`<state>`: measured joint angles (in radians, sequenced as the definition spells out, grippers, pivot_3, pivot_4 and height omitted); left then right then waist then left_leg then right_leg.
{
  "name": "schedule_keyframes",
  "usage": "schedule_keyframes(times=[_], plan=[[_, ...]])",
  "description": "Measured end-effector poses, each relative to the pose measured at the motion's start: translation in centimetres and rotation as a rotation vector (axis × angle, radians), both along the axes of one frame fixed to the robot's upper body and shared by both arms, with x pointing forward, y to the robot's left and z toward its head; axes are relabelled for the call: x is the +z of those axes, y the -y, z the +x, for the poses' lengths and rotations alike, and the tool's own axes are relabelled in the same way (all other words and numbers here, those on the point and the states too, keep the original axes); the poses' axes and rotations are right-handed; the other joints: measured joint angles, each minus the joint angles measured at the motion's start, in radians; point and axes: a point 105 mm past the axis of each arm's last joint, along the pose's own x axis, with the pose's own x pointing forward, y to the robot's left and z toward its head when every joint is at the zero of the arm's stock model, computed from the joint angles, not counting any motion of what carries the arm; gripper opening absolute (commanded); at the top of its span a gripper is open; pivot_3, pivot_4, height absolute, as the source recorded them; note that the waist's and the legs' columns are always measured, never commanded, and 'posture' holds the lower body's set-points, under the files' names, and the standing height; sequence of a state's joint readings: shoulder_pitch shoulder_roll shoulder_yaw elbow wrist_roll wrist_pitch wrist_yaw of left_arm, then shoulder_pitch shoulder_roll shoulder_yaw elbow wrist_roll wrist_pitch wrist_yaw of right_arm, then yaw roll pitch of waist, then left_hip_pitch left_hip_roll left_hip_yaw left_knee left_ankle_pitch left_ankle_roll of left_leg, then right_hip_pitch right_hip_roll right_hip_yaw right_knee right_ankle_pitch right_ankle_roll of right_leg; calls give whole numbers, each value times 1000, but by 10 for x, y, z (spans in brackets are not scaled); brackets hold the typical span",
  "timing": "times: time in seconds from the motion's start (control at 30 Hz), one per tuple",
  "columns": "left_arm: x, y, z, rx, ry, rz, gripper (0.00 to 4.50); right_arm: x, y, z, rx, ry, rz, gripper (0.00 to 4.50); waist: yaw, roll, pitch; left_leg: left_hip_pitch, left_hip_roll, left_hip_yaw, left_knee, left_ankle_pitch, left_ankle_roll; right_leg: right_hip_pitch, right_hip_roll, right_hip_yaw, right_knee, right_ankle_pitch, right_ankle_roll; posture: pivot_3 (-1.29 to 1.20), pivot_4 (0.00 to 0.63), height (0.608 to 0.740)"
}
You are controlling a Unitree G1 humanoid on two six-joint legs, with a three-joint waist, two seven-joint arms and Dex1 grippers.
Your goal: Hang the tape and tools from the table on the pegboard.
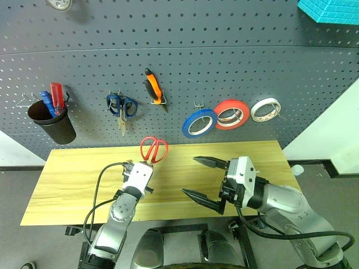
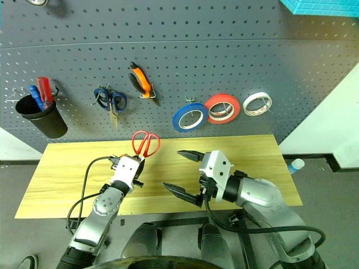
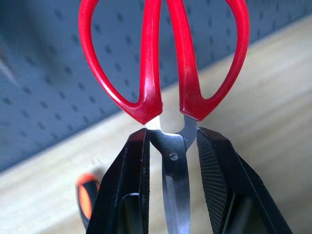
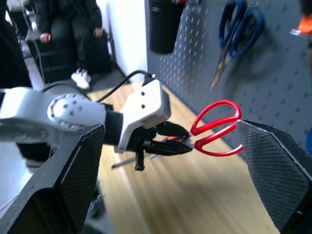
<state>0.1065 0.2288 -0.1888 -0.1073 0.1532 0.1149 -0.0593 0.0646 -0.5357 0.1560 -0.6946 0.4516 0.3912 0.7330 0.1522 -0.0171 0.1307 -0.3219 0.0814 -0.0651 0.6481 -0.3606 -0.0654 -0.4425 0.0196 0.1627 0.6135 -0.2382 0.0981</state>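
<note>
Dark grey pegboard (image 1: 224,61) carries blue tape (image 1: 199,123) and orange-handled pliers (image 1: 153,86) on hooks, wooden table (image 1: 73,179) sits below it, my right gripper (image 1: 205,179) is spread wide and empty, my left gripper (image 3: 170,170) pinches red-handled scissors (image 1: 153,149) by the blades, handles up above the table.

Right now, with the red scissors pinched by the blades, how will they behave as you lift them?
The red scissors look rigid, so probably no flopping. The left gripper pinches smooth metal blades near the pivot, so they may slip or swing. The big handle loops probably make them top-heavy.
</note>
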Motion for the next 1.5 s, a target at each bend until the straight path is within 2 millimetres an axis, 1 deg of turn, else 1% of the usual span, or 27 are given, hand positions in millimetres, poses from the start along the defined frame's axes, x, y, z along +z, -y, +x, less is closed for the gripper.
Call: schedule_keyframes(times=[0.1, 0.27, 0.37, 0.47, 0.57, 0.67, 0.83, 0.97, 1.1, 1.3, 1.4, 1.5], plan=[[9, 0, 1, -15, 64, 8, 1061, 1, 0, 1, -4, 11, 19, 4500, 1, 0, 0, 0, 0, 0, 0, 0, 0, 0, 0, 0, 0, 0, 0, 330, 79, 740], [23, 5, 0, -52, 161, 14, 1061, 0, 0, 3, -7, 21, 33, 4500, 6, 0, -2, 0, 0, 0, 0, 0, 0, 1, 0, 0, 0, 0, 0, 338, 71, 740], [33, 5, 0, -60, 235, 32, 1061, 0, 0, 7, -12, 24, 52, 4500, 11, 0, -3, 1, 0, 0, 0, 0, 0, 1, 0, 0, 1, 0, 0, 354, 66, 740], [42, 2, 0, -40, 300, 50, 1061, 3, -1, 12, -18, 24, 97, 4500, 24, 0, -4, 1, 0, 0, 1, 0, 0, 1, 0, 0, 1, 1, 0, 359, 62, 740], [50, -7, 0, 4, 359, 76, 1061, 6, -1, 16, -20, 30, 145, 4500, 32, 0, -6, 1, 0, 0, 1, 0, 0, 2, 0, 0, 1, 1, 0, 368, 58, 740], [58, -10, 1, 23, 415, 98, 1061, 3, 2, 19, -23, 26, 160, 4500, 48, 0, -9, 2, 0, 0, 2, 0, 0, 2, 0, 0, 1, 1, 0, 375, 51, 740], [68, -12, 3, 49, 472, 110, 1061, -4, 4, 22, -14, 10, 163, 4500, 62, 0, -23, 2, 0, 0, 2, 1, -1, 3, 0, 0, 2, 1, 0, 381, 44, 740], [72, -12, 4, 51, 500, 120, 1061, 1, 4, 22, -16, 18, 218, 4500, 73, 2, -32, 3, 0, 0, 2, 1, -1, 4, 0, 0, 3, 1, 0, 383, 39, 740], [69, -12, 6, 52, 491, 122, 1061, 9, 7, 24, -29, 12, 291, 4500, 82, 2, -39, 3, -1, 0, 3, 1, -1, 5, 0, 0, 3, 1, -1, 382, 33, 740], [72, -12, 7, 60, 501, 120, 1061, 7, 8, 24, -32, -3, 282, 4500, 83, 3, -49, 4, -1, 0, 3, 1, -1, 5, 0, 0, 4, 1, -1, 383, 31, 740], [79, -19, 8, 100, 535, 130, 1061, 5, 9, 24, -34, -3, 266, 4500, 81, 3, -54, 4, -1, 0, 3, 1, -1, 8, 0, 0, 4, 1, -1, 384, 28, 740], [85, -33, 10, 173, 557, 136, 1061, 5, 9, 24, -35, -5, 260, 4500, 82, 4, -58, 4, -1, 0, 3, 1, -1, 10, 0, 0, 4, 1, -1, 383, 27, 740]])
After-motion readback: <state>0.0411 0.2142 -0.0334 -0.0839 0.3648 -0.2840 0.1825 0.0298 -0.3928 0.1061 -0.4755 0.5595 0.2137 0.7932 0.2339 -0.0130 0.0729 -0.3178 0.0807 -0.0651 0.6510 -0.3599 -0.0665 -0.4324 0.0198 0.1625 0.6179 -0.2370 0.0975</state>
